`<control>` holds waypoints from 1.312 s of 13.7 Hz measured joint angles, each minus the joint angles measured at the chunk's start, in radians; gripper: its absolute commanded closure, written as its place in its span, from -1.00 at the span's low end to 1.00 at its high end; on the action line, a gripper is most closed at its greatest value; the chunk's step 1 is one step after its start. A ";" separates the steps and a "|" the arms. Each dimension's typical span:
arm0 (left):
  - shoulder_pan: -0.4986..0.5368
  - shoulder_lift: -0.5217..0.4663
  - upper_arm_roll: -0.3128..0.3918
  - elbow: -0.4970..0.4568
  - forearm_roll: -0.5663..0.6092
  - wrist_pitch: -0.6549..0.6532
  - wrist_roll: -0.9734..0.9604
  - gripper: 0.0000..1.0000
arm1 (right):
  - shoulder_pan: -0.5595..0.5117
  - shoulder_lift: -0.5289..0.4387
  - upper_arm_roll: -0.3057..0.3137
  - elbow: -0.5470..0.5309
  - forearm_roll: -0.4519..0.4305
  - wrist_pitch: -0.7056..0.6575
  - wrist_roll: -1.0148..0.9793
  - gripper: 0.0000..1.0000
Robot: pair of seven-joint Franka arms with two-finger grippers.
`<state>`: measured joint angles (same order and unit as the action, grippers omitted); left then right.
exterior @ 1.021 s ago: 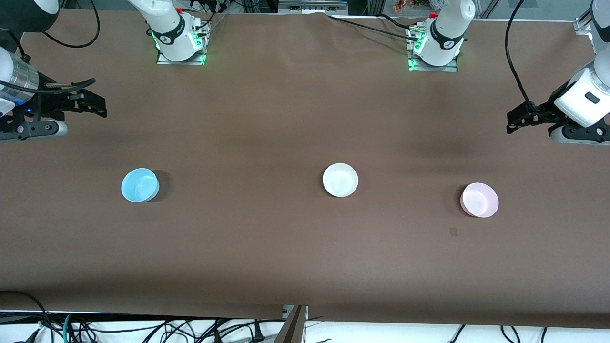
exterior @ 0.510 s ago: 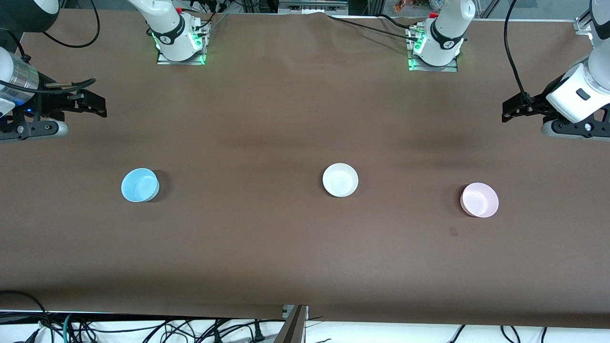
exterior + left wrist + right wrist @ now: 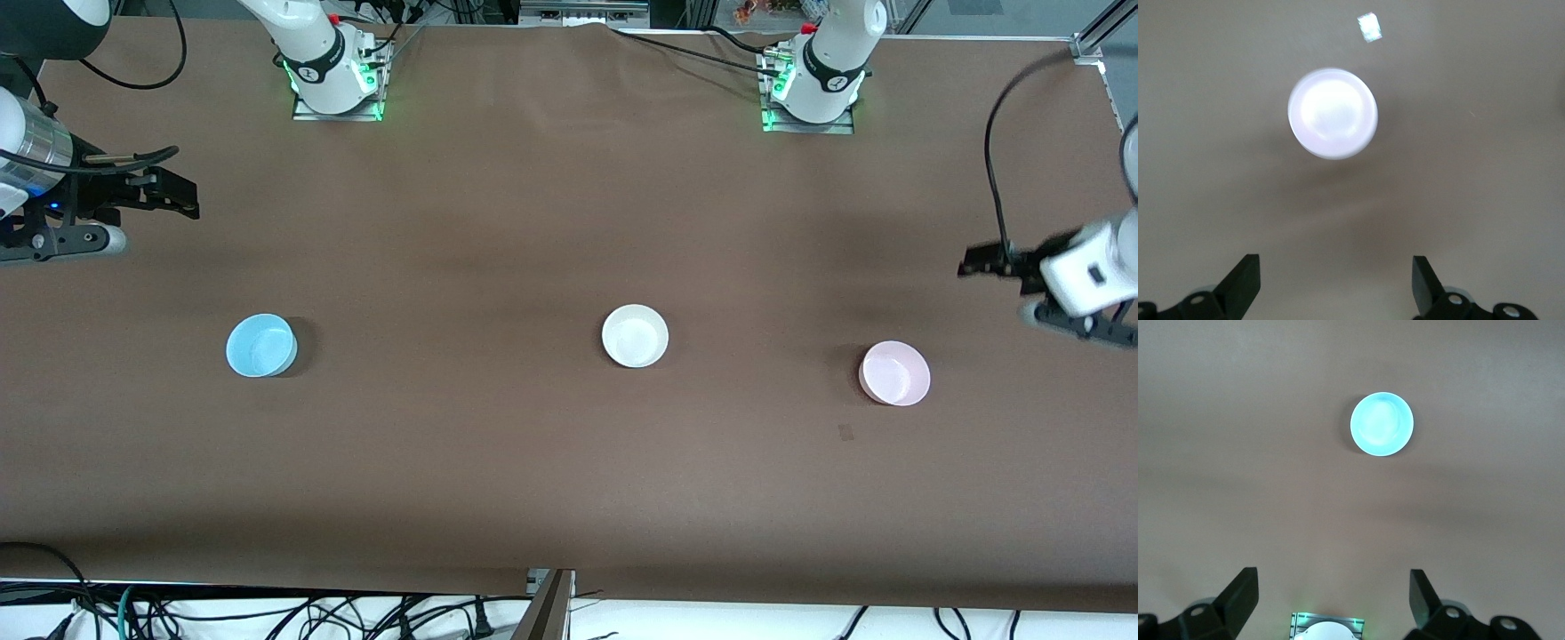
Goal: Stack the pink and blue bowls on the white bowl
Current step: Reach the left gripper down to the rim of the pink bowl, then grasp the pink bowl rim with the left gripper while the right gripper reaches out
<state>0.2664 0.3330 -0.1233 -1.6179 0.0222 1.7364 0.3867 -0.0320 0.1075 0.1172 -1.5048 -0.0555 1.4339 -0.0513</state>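
**Three bowls apart, both grippers raised**

Front view: the round white plastic bowl (image 3: 635,335) sits mid-frame on the brown table (image 3: 498,462). The sky-blue plastic bowl (image 3: 260,345) lies centre-left, the pale pink plastic bowl (image 3: 894,372) centre-right. The left gripper (image 3: 976,264), jaws wide, hangs at the right edge; the right gripper (image 3: 182,197), jaws wide, waits upper left.

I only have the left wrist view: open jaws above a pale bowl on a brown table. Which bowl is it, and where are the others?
Observer: That is the pink bowl, alone at the left arm's end of the table.
Operator: And the white one?
Observer: The white bowl sits mid-table, with nothing stacked in it yet.
Operator: What about the right arm?
Observer: The right gripper waits with jaws open over the right arm's end, where the blue bowl sits untouched.
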 measured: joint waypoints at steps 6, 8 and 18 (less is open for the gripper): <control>0.001 0.259 0.013 0.039 0.014 0.388 0.010 -1.00 | 0.000 0.000 0.000 0.001 0.000 0.005 0.000 -0.99; 0.001 0.292 0.014 0.046 0.066 0.442 0.018 -1.00 | 0.001 0.000 0.000 0.001 0.000 0.011 0.000 -0.99; 0.005 0.408 0.022 0.033 0.094 0.505 0.260 1.00 | 0.012 0.000 -0.001 0.001 0.001 0.044 0.000 -0.99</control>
<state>0.2718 0.7406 -0.1013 -1.5854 0.1157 2.2409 0.6467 -0.0203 0.1079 0.1162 -1.5038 -0.0542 1.4778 -0.0513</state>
